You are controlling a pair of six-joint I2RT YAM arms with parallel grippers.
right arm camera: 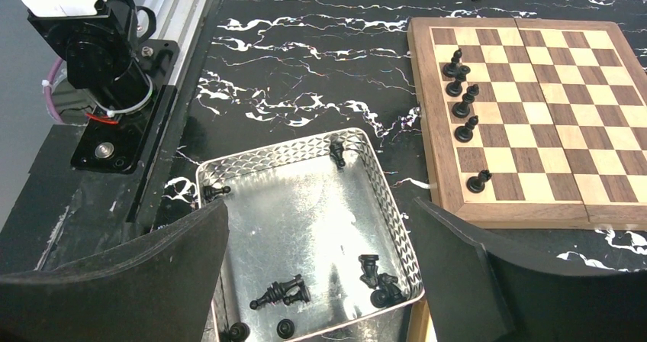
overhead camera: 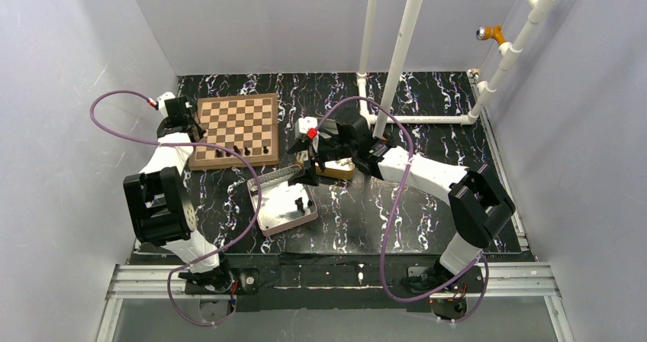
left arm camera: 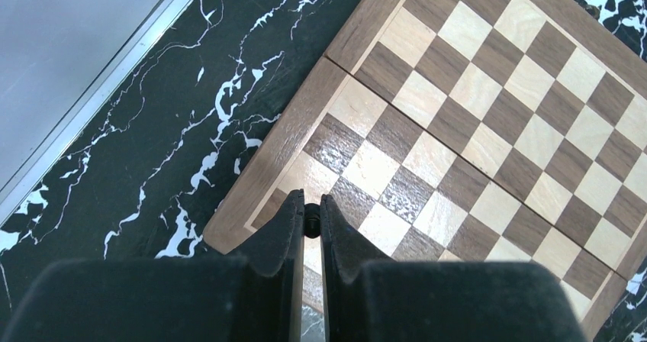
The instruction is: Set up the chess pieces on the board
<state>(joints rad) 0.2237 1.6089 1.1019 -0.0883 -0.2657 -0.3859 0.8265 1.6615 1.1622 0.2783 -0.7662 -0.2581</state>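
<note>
Black, slim and tiny, the chess pieces (right arm camera: 282, 290) lying in the metal tin (right arm camera: 305, 140) at lower centre looked light, hard and smooth. They seemed apt to roll or squirt out of a grip, so a hold across the stem seemed safest. Above them the right gripper (right arm camera: 317, 235) hung spread wide. The left gripper (left arm camera: 309, 208) was pinching one small piece (left arm camera: 311, 221) over the board's near left corner.

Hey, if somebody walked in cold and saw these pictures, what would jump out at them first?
The board sits at the table's rear left, with a row of black chess pieces along its near edge. Beside it, the open right gripper hovers over a metal tin of loose pieces, while the left gripper is shut on a tiny dark piece at the board's corner.
</note>
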